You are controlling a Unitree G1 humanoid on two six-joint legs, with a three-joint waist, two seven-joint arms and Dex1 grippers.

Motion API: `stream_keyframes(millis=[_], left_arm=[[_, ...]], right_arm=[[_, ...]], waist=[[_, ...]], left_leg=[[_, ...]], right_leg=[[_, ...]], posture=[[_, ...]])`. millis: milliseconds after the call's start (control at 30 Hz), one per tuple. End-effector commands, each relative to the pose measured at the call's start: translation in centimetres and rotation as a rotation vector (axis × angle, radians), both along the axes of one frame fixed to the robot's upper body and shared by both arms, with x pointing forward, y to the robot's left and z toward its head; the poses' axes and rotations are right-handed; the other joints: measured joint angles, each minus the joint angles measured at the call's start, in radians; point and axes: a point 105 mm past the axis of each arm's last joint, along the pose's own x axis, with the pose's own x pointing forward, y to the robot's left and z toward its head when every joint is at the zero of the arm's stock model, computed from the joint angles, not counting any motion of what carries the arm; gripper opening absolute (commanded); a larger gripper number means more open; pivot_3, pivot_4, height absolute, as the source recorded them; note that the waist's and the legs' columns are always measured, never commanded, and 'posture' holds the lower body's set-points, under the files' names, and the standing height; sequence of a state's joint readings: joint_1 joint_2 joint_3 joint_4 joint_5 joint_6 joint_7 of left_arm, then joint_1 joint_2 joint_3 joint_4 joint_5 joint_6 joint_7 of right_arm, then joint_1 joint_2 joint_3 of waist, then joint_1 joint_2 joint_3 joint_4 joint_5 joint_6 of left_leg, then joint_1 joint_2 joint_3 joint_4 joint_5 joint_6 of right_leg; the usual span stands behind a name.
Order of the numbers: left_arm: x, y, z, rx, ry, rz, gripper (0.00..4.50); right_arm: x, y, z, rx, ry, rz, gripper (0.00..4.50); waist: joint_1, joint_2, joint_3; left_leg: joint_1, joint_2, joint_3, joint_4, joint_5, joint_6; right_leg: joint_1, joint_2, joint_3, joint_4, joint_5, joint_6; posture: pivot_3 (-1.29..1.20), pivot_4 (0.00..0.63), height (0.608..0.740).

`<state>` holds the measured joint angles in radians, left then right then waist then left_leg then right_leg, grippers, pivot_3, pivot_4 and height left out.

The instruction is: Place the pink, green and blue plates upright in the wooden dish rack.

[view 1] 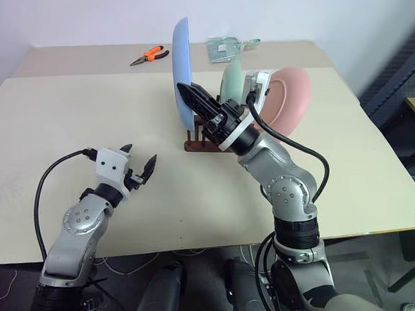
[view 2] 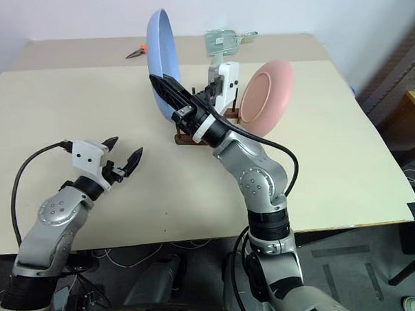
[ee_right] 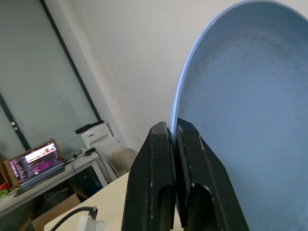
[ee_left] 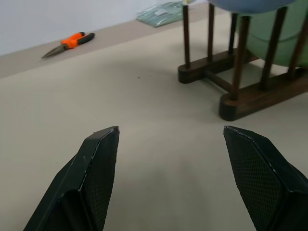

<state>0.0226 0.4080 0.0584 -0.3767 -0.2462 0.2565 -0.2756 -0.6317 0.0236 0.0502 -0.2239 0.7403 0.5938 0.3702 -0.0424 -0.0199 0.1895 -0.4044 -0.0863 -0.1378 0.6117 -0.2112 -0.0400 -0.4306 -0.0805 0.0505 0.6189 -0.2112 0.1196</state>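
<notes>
The right pincer (view 1: 191, 95) is closed on the rim of the blue plate (view 1: 182, 65) and holds it upright above the left end of the wooden dish rack (view 1: 198, 142). In the rack the green plate (view 1: 232, 82) stands just to the right of it, and the pink plate (view 1: 290, 97) stands at the right end. The left pincer (view 1: 138, 163) is open and empty, low over the bare worktop (view 1: 71, 115). Orange pliers (view 1: 149, 55) lie far behind.

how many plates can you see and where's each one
3. The blue plate is upright, gripped at its rim by the right claw over the wooden dish rack. The green plate and pink plate stand to the right of it at the rack.
</notes>
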Motion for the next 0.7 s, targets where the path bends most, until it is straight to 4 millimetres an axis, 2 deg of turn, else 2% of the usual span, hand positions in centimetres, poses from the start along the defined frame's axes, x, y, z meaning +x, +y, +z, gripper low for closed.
stream_keyframes(millis=[33,300,400,600,700], left_arm=[[-0.4,-0.9,1.8,0.011,-0.069,-0.043,3.53],[-1.0,-2.2,1.7,0.025,-0.053,-0.114,3.53],[-0.9,-2.3,1.8,0.024,-0.054,-0.113,3.57],[-1.0,-2.5,1.7,0.026,-0.048,-0.123,3.57],[-1.0,-2.6,1.5,0.023,-0.041,-0.128,3.57]], right_arm=[[0.3,-0.1,0.5,0.037,0.03,-0.003,0.0],[2.8,-0.7,0.5,0.062,0.145,-0.038,0.0],[3.0,-0.6,0.4,0.021,0.134,-0.038,0.94],[3.3,-0.8,1.4,-0.094,0.005,-0.13,3.93],[3.5,-1.4,2.6,-0.131,-0.066,-0.18,3.93]], waist=[[-0.001,0.0,0.0],[-0.001,0.0,0.0],[-0.001,0.0,0.0],[-0.001,0.001,0.0],[-0.001,0.001,0.0]], left_leg=[[0.0,0.0,0.0,0.0,0.0,0.0],[0.0,0.0,0.0,0.0,0.0,0.0],[0.0,0.0,0.0,0.0,0.0,0.0],[0.0,0.0,0.001,0.0,0.0,0.0],[0.0,0.0,0.002,0.0,0.0,0.0]], right_leg=[[0.0,0.0,0.0,0.0,0.0,0.0],[0.0,0.0,0.0,0.0,0.0,0.0],[0.0,0.0,0.0,0.0,0.0,0.0],[0.0,0.0,0.0,0.0,0.0,0.0],[0.0,0.0,0.0,0.0,0.0,0.0]], posture=[[0.0,0.15,0.74],[0.0,0.15,0.74],[0.0,0.15,0.74],[0.0,0.15,0.74],[0.0,0.15,0.74]])
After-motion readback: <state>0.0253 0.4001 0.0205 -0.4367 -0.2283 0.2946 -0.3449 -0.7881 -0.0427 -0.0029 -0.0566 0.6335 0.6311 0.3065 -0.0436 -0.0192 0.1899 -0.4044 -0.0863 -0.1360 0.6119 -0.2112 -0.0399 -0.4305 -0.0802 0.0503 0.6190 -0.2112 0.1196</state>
